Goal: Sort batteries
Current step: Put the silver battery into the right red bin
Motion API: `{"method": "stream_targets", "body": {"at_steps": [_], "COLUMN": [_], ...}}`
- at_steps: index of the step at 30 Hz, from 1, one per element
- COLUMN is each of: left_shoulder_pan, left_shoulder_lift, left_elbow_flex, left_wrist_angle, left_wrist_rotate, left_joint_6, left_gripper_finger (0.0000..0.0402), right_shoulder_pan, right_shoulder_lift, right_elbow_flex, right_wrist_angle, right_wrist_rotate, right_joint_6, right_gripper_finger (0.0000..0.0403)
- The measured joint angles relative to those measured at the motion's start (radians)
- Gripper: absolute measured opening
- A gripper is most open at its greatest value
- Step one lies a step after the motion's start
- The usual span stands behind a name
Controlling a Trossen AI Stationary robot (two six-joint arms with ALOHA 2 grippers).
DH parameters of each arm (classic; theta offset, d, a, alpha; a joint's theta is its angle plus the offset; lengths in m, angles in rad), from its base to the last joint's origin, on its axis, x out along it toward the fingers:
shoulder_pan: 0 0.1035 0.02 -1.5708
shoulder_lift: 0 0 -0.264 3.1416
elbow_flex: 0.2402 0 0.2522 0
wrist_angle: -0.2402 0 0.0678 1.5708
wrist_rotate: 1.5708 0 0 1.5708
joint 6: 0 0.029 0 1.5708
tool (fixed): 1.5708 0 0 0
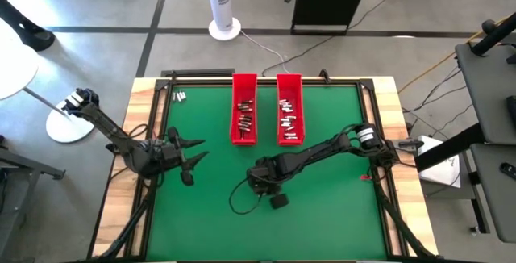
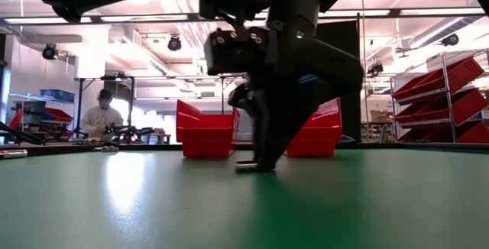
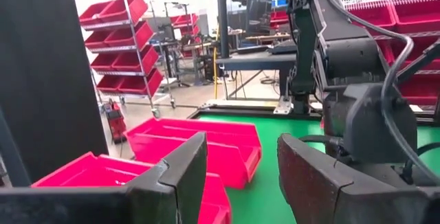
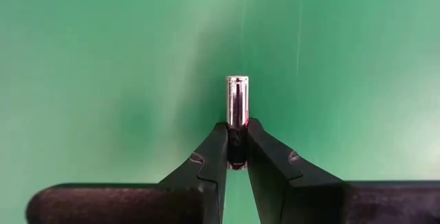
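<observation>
Battery (image 4: 237, 104) pinched at its near end between the fingertips (image 4: 213, 148) of the right end effector (image 1: 276, 200), closed on it down at the green desk (image 1: 339, 223). Lay low against the desk surface, a silvery cylinder with its long axis running straight ahead of the end effector, in line with the fingers rather than across them; most of its length stuck out forward past the tips. Showed in the low view only as a thin sliver under the fingertips, so could not tell whether lifted clear or touching the desk.

Stood well ahead of the right end effector, side by side: two red bins, left red bin (image 1: 244, 110) and right red bin (image 1: 289, 110), each already holding sorted batteries (image 1: 245, 118). Judged neither red bin directly ahead of the gripped battery, the left one off to that end effector's left, the right one off to its right.

Hovered off to the left of the right end effector, well apart: left end effector (image 3: 240, 176), fingers spread and nothing between them. Looked past its own fingers toward the bins. Sat nearer to the few loose batteries (image 1: 179, 96) at the far left corner of the desk than the right end effector did.

Judged the coming move to turn on carrying the battery forward to a bin.
</observation>
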Motion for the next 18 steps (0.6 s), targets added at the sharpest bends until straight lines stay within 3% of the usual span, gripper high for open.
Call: {"method": "stream_targets", "body": {"at_steps": [10,18], "left_shoulder_pan": [0.011,0.013], "left_shoulder_lift": [-0.002,-0.002], "left_elbow_flex": [0.000,0.000], "left_wrist_angle": [0.038,0.042], "left_wrist_rotate": [0.000,0.000], "left_joint_6": [0.060,0.056], "left_gripper_finger": [0.0158,0.0158], "right_shoulder_pan": [0.000,-0.003], "right_shoulder_lift": [0.000,0.000], "right_elbow_flex": [0.012,0.027], "right_wrist_angle": [-0.167,-0.236], "right_wrist_rotate": [0.049,0.078], "right_joint_6": [0.081,0.150], "right_gripper_finger": [0.0047,0.0084]}}
